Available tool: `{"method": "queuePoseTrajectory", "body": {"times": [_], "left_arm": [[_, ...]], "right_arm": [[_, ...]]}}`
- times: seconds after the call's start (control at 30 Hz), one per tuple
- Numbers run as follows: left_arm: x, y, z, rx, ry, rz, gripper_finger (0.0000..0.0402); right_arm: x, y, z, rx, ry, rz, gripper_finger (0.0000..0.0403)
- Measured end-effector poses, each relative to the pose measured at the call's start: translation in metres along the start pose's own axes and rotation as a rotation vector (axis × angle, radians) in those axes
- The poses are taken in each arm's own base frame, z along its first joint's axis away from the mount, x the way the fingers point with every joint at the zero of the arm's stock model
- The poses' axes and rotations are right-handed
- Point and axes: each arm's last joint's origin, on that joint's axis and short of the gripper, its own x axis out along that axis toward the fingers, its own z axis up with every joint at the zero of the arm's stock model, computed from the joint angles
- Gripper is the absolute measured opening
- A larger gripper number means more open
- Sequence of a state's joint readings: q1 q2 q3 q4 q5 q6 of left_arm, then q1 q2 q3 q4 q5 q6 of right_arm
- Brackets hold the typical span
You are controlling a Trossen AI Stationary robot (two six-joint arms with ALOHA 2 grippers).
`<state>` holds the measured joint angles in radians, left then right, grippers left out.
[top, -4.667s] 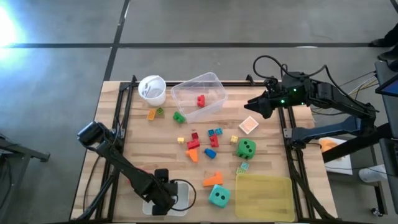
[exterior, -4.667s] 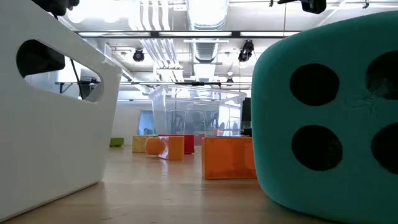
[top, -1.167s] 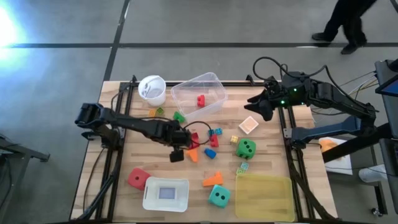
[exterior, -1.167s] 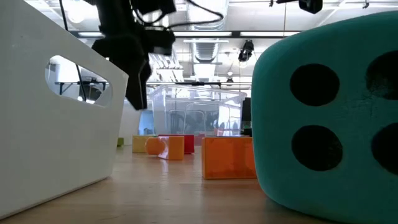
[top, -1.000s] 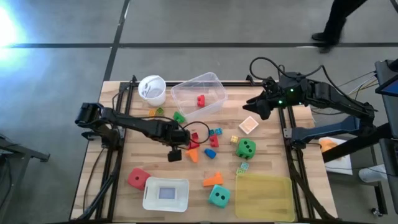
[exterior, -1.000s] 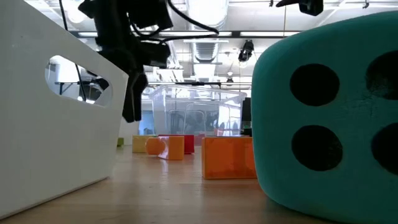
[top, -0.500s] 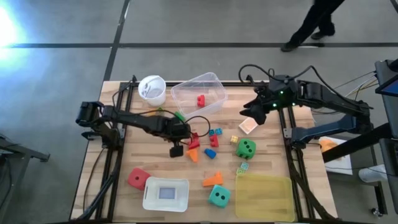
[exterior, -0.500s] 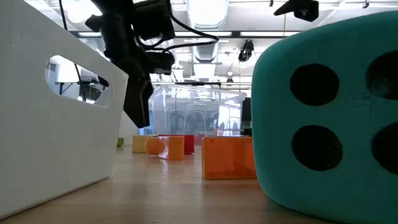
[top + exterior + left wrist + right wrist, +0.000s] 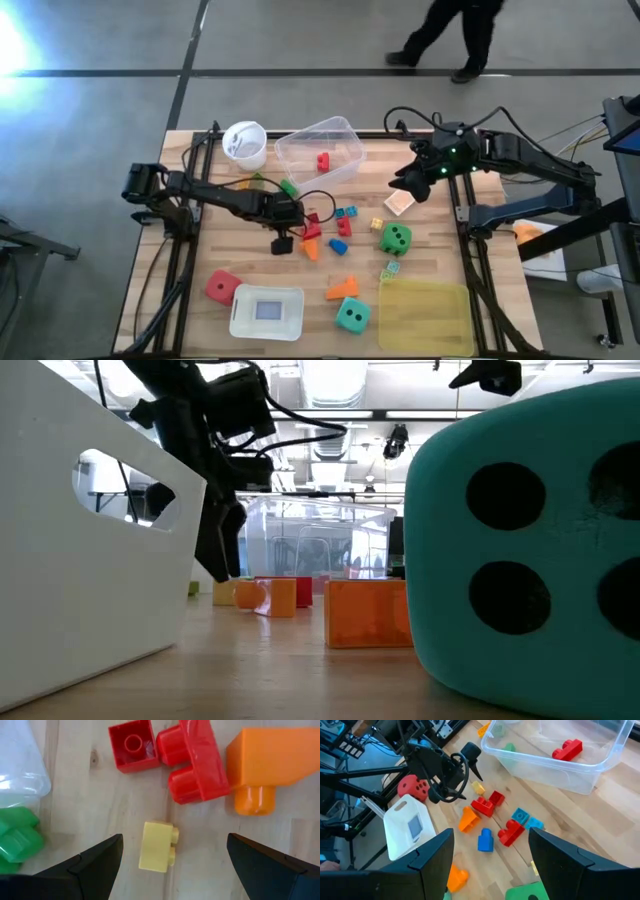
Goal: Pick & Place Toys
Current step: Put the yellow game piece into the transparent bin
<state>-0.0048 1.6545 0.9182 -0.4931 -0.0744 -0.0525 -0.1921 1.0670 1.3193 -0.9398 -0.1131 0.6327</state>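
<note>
Two arms over one wooden table [image 9: 220,270] strewn with toys. At the far left edge, a white cup [image 9: 244,143], contents not visible. Near the front left, a red dotted die [image 9: 219,288] beside a white bin [image 9: 266,312]. Left gripper [image 9: 281,243] hanging low over the middle of the table, fingers spread wide and holding nothing; between those fingers in the left wrist view, a small yellow block [image 9: 157,846] lying on the wood, with two red blocks [image 9: 170,758] and an orange block [image 9: 267,765] just beyond it. At the back centre, a clear plastic tub [image 9: 320,152] holding a single red block [image 9: 323,161]; a green block [image 9: 288,187] lying just outside its wall. Right of centre, blue blocks [image 9: 344,214], a green die [image 9: 396,238], a teal die [image 9: 351,315] near the front edge, and a yellow tray [image 9: 424,315] at the front right. Right gripper [image 9: 408,183] raised above a pale square tile [image 9: 399,202], fingers partly apart, empty.
</note>
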Motion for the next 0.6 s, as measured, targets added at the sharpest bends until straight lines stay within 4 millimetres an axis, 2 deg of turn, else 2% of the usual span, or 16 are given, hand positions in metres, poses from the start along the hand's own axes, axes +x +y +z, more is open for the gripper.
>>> {"method": "queuePoseTrajectory", "body": {"times": [0.23,0.6], "left_arm": [[0.009,-0.001,-0.001,0.062,0.006,0.0,0.033],[0.015,-0.001,-0.001,0.052,0.019,-0.007,0.0226]], "right_arm": [[0.0,0.0,0.0,0.0,0.0,0.0,0.025],[0.0,0.0,0.0,0.003,-0.001,0.0,0.025]]}}
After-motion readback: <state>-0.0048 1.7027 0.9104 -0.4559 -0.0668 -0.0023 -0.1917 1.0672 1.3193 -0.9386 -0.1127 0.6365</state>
